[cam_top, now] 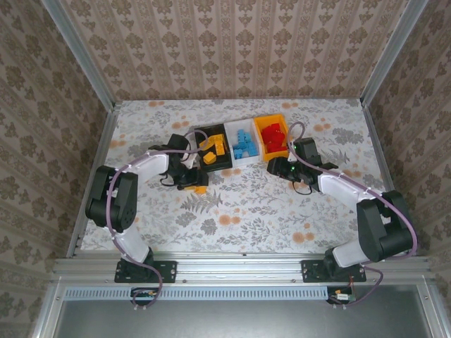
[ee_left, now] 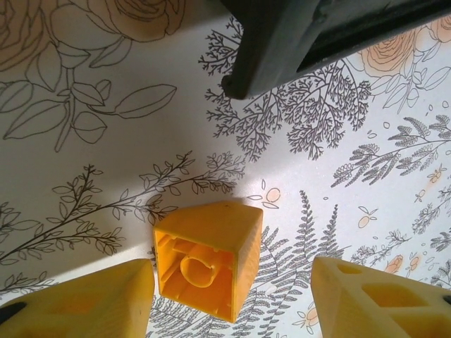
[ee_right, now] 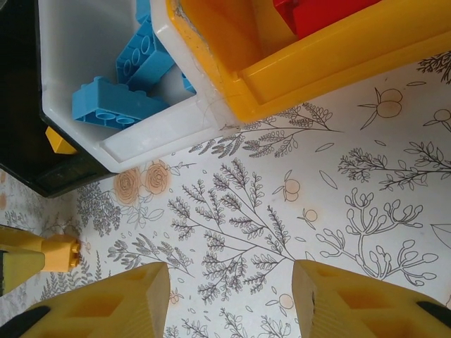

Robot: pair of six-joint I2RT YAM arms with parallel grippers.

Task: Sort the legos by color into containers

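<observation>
One orange-yellow lego lies on its side on the floral cloth, hollow underside toward the left wrist camera. My left gripper is open around it, a finger on each side, neither touching; from above the brick shows at the left gripper. Three trays stand side by side: the black tray holds orange-yellow bricks, the white tray light blue ones, the orange-yellow tray red ones. My right gripper is open over bare cloth just in front of the trays.
The dark body of the black tray overhangs the far side of the left wrist view. Aluminium rails and patterned walls box the table in. Open cloth stretches between the trays and the arm bases.
</observation>
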